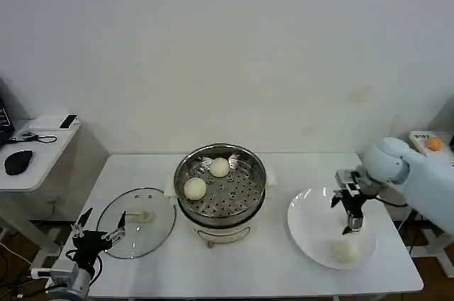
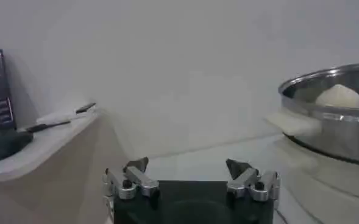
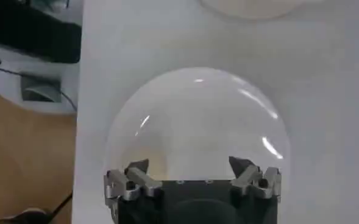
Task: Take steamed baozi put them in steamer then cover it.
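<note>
Loading is half done, we judge: two steamed baozi [image 1: 219, 167] sit in the steamer [image 1: 220, 182], one waits on the white plate [image 1: 305, 233]. Our right gripper [image 1: 350, 224] hovers above it, fingers spread and empty; next it must descend and close. Our left gripper [image 1: 99, 233], released, idles beside the cover [image 1: 136, 226]. A fourth bun eludes us.

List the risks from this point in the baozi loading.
The right hand hangs open over the white plate, above the last baozi; a slightly off descent could push the smooth bun around rather than grip it.

The cover lies beside the open left hand; its low handle could slip.
</note>
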Tool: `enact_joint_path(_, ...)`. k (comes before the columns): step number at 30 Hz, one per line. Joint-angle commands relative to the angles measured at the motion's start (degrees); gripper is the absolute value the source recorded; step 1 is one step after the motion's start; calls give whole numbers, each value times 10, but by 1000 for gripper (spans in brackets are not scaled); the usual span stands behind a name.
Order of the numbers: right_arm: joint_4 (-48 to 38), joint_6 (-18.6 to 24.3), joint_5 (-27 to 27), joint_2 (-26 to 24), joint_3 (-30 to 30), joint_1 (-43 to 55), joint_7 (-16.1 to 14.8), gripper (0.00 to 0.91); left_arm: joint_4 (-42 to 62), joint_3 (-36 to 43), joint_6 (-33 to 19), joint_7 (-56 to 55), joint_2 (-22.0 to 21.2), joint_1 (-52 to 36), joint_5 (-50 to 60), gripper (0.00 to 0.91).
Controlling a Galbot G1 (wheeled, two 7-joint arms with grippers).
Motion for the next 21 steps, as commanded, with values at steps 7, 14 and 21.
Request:
enact_joint_path(7,-16,6,-27,4,-10,-33,-8,907,7,3,1,1,1,-5,0,907)
enact_joint_path(14,-18,9,-34,9,-17,-34,-9,907,11,1,0,1,3,-5,-1,907)
enact_joint_path(21,-14,13,-45,-1,-19,-44,-11,907,11,2,0,1,2,-6,-1,907)
